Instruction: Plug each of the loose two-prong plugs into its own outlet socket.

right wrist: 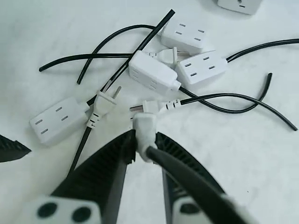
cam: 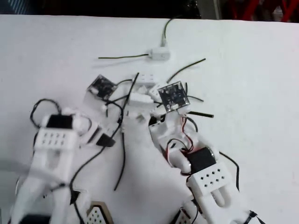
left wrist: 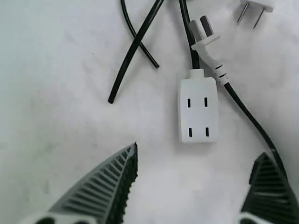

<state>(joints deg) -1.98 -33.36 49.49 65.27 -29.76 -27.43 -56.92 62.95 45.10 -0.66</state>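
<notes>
My right gripper (right wrist: 142, 144) is shut on a white two-prong plug (right wrist: 145, 130) with a black cord, held just above the table. Ahead of it lie several white outlet sockets (right wrist: 152, 72), (right wrist: 203, 67), (right wrist: 187, 33), and a second plug (right wrist: 148, 107) lies close in front of the held one. A loose plug (right wrist: 103, 105) rests beside another socket (right wrist: 58, 120). My left gripper (left wrist: 196, 163) stands open over that socket (left wrist: 198, 109), whose slots face up, with the loose plug (left wrist: 205, 35) just beyond it. In the high view both arms meet at the cluster (cam: 140, 95).
Black cords (right wrist: 224, 100) cross the table around the sockets. A separate white socket (cam: 159, 54) on a thin cord lies farther back. One finger of the other arm (right wrist: 11, 147) shows near the socket at the edge of the right wrist view. A white table (cam: 252, 70) lies all around.
</notes>
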